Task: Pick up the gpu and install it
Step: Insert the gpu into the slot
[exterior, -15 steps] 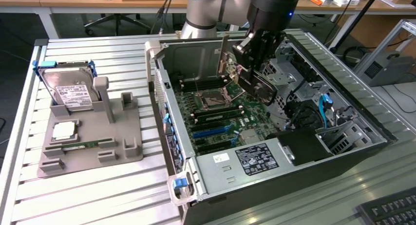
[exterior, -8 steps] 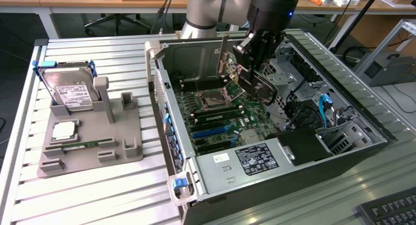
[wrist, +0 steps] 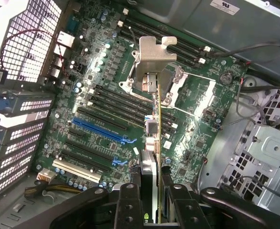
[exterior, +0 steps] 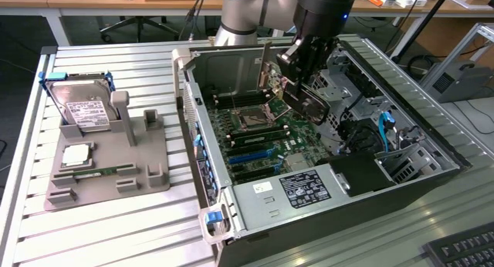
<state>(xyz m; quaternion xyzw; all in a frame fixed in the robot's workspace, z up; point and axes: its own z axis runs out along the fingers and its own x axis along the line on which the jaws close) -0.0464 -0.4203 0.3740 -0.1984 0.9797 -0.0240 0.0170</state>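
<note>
My gripper (exterior: 302, 63) hangs over the open computer case (exterior: 309, 189) and is shut on the gpu (exterior: 307, 102), a black-faced card with a silver end bracket (exterior: 267, 67). The card hangs tilted above the motherboard (exterior: 255, 134), apart from it. In the wrist view the gpu (wrist: 155, 119) shows edge-on between my fingers (wrist: 129, 202), its bracket (wrist: 151, 57) at the far end. It hovers over the black slots, beside the blue slot (wrist: 101, 129).
A grey fixture tray (exterior: 147, 180) on the exterior view's left holds a silver hard drive (exterior: 85, 108), a CPU (exterior: 76, 155) and a slim RAM stick (exterior: 96, 173). Drive cages and cables (exterior: 383, 134) crowd the case's right side. A keyboard (exterior: 463, 249) lies at the lower right.
</note>
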